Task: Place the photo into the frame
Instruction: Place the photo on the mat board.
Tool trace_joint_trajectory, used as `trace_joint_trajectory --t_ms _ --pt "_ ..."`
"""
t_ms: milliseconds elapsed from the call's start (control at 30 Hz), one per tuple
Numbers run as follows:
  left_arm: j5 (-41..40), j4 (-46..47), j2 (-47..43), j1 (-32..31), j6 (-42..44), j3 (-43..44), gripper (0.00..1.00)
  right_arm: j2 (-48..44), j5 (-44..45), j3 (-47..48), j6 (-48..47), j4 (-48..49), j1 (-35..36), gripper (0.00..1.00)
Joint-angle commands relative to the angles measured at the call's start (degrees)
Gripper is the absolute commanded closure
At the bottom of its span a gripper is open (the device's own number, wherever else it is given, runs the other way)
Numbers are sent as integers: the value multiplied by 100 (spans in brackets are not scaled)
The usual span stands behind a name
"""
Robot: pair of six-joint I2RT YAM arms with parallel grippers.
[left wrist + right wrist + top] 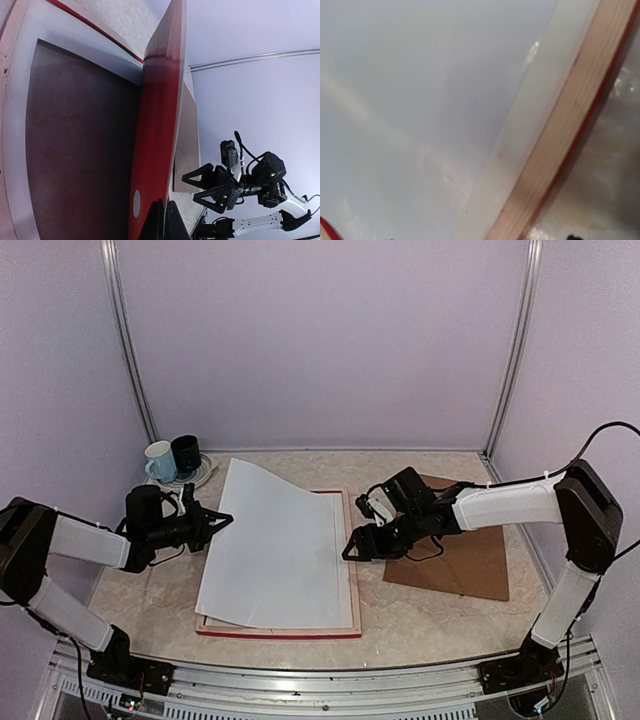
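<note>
The frame (353, 585) is laid face down on the desk (420, 625), pale wood uppermost. The photo (275, 550) is laid over it, white back up. Its left edge is raised clear of the frame and its right edge is down near the frame's right side. The sheet is seen to sit skewed, with its far left corner past the frame's far side.

The left claw (224, 520) is clenched on the raised left edge of the photo. The right claw (353, 548) is released, its jaws spread just over the frame's right side, and nothing is grasped by it.

Likely faults from this position:

- If the photo is let go while skewed, it may be left lying across the wood instead of inside the recess.
- If the left edge is lowered too fast or pushed rightward, the bowed sheet may be creased.
- If the frame is nudged by the right claw, alignment may be lost.
- A thin edge pinch may be lost to slipping.
</note>
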Motion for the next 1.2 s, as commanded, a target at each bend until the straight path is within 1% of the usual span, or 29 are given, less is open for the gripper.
trace_joint_trajectory --t_ms 0,133,200,367,567,767,867,933,1033,1167 --pt "541 1602 -55 37 -878 -180 100 -171 -5 -43 -51 -10 -61 27" --pt "703 2160 -111 -35 -1279 -160 100 -162 -26 30 -37 -19 -71 27" --pt "731 2187 -68 -61 -1304 -209 100 -155 -33 48 -44 -27 -69 27" --pt "332 1128 299 -17 -672 -422 100 -131 -19 56 -46 -55 -63 27" --pt "21 604 802 -108 -205 -343 100 -135 16 99 -62 -128 -75 27" --pt "-323 -183 674 -115 266 -75 100 -112 18 104 -38 -113 -71 27" --pt "-561 -495 475 -116 460 4 96 -64 34 79 -11 -92 -71 27" --pt "-655 -636 411 -131 598 91 94 -28 39 74 2 -68 -71 27" --pt "-762 -776 435 -127 728 214 94 41 -18 89 50 -26 -75 27" --pt "-650 -723 683 -153 742 334 94 96 -90 128 94 36 -77 27"
